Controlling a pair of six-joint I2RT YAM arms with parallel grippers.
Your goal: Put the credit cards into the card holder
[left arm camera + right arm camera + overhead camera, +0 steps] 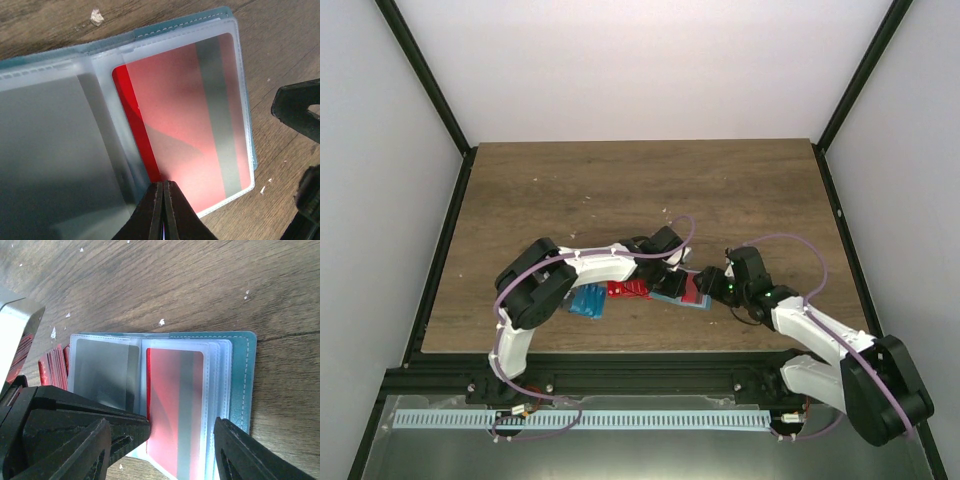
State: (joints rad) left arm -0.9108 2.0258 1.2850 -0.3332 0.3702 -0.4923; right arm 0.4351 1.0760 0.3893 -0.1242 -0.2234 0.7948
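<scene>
The teal card holder (697, 303) lies open near the table's front edge, its clear sleeves up. One red card (185, 115) with a grey stripe sits in the right sleeve, its left edge still showing bare red. My left gripper (163, 186) is shut, its tips touching that card's near left edge. My right gripper (167, 440) is open, its fingers either side of the holder's (243, 370) near edge, above the red card (175, 405). The left gripper's dark tips (142, 422) reach in from the left there. Loose red cards (628, 289) and blue cards (588, 300) lie left of the holder.
The holder's left sleeve (102, 372) looks grey. A stack of red cards (55, 370) lies just left of the holder. The right gripper's fingers (300, 110) stand close to the holder's right side. Small white crumbs dot the wood.
</scene>
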